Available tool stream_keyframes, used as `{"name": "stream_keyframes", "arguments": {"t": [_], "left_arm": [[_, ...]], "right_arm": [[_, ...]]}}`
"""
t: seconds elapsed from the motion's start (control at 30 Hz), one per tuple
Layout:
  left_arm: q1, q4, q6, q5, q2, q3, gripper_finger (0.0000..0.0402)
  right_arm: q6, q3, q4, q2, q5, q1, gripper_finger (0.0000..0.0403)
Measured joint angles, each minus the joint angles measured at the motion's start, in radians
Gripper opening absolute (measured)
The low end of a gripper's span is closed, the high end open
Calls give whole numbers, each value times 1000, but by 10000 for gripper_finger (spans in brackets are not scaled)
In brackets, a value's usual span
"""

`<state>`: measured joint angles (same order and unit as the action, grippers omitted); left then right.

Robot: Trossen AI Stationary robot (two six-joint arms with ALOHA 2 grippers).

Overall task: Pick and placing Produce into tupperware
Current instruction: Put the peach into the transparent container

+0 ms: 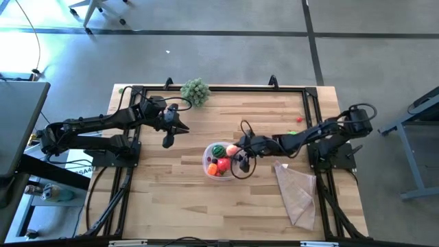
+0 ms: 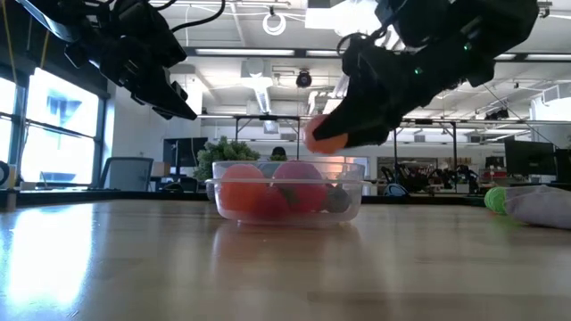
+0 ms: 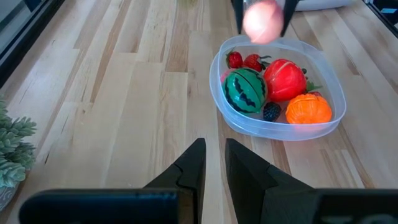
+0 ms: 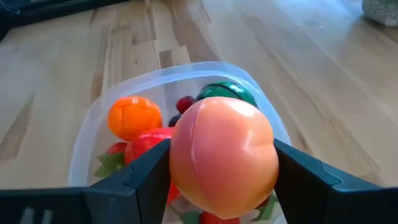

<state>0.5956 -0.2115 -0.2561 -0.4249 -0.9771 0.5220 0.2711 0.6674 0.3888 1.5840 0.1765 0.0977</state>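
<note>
A peach-coloured toy fruit [image 4: 222, 155] is being held between the fingers [image 4: 142, 174] of the right gripper [image 1: 234, 152], which are closed against its two sides. It is being carried just above the near rim of the tupperware [image 1: 207, 163], at the side facing the right arm, and in the low view it [image 2: 323, 134] is hanging clear of the rim.

The tupperware [image 3: 323, 81] is standing near the middle of the tabletop [image 1: 171, 199]. Inside it, a striped green melon [image 3: 245, 90], a red tomato-like piece [image 3: 285, 79], an orange piece [image 3: 308, 109], two strawberries [image 3: 244, 60] and a dark berry [image 3: 271, 111] are lying packed together.

A tan cloth [image 1: 297, 190] is lying on the tabletop beside the right arm's base. Past the right arm, a small red piece [image 1: 300, 119] and a small green piece [image 1: 290, 134] are lying on the wood, well apart from the tupperware.

The left gripper [image 1: 169, 137] is being held raised over bare wood, apart from the tupperware and pointed toward it. Its fingers [image 3: 189, 171] are parted only by a narrow gap, and nothing is being held between them.

At the far edge of the tabletop, a bushy grey-green plant clump [image 1: 195, 90] is resting against the frame.
</note>
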Motion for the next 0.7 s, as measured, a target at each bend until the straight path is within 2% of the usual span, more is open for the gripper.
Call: {"name": "stream_keyframes", "arguments": {"t": [0.4, 0.7], "left_arm": [[0, 0, 0, 0, 0, 0, 51], [0, 0, 0, 0, 0, 0, 51]], "right_arm": [[-10, 0, -48, 22, -81, -39, 227], [-55, 0, -6, 83, -73, -39, 227]]}}
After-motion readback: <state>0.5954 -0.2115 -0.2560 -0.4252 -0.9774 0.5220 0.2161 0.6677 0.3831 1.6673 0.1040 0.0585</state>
